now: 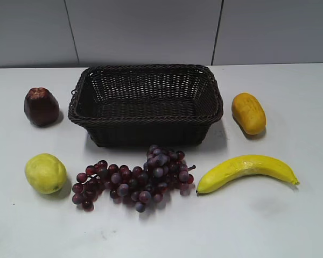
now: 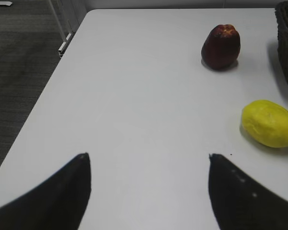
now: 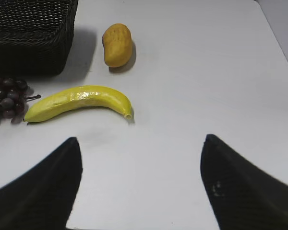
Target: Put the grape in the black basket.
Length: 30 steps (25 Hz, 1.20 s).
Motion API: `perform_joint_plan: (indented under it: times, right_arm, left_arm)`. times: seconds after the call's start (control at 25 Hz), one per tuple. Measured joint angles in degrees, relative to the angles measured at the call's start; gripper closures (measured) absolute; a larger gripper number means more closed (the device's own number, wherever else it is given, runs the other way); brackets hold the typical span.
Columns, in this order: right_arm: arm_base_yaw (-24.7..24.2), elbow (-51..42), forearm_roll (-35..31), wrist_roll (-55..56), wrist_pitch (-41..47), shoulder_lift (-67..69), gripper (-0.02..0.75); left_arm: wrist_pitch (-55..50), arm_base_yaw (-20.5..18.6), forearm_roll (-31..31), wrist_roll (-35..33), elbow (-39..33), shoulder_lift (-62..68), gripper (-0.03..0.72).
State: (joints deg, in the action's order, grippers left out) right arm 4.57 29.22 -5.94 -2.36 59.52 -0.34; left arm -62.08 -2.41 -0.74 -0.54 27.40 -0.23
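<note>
Both grippers spread, empty: left gripper (image 2: 149, 191), right gripper (image 3: 139, 184) | grape bunch (image 1: 134, 180) just before black basket (image 1: 145, 105) | risk: loose cluster slips, or nudges banana (image 1: 247, 171) beside it

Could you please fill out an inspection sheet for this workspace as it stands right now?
Surface: white table, no spills seen.
Job's things: grape lies on the table just in front of the black basket; nothing is seen in the basket.
Clutter: dark red fruit left of the basket, yellow-green fruit left of the grape, banana right of the grape, orange-yellow fruit right of the basket.
Grippers: left gripper and right gripper both open, holding nothing, above bare table.
Cables: nothing seen.
Surroundings: grey panelled wall behind; dark floor beside the table.
</note>
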Motion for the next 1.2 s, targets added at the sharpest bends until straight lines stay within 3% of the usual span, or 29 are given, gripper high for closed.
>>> perform_joint_plan:
  times: [0.2, 0.4, 0.64, 0.8, 0.96, 1.2]
  right_arm:
    - [0.0, 0.0, 0.0, 0.0, 0.0, 0.0, 0.153]
    - [0.0, 0.0, 0.0, 0.0, 0.0, 0.0, 0.153]
    - [0.0, 0.0, 0.0, 0.0, 0.0, 0.0, 0.153]
    - [0.0, 0.0, 0.0, 0.0, 0.0, 0.0, 0.153]
    - [0.0, 0.0, 0.0, 0.0, 0.0, 0.0, 0.153]
    - [0.0, 0.0, 0.0, 0.0, 0.0, 0.0, 0.153]
  left_arm:
    - [2.2, 0.0, 0.0, 0.0, 1.3, 4.9, 0.024]
    - [10.2, 0.0, 0.2, 0.0, 2.3, 15.6, 0.024]
    - [22.3, 2.7, 2.8, -0.1, 2.3, 30.8, 0.032]
    - [27.7, 5.4, 8.2, -5.2, 2.7, 41.9, 0.037]
    - [33.0, 11.6, 13.3, -11.1, 2.8, 51.8, 0.038]
    - [40.1, 26.6, 14.2, -12.1, 4.9, 63.2, 0.043]
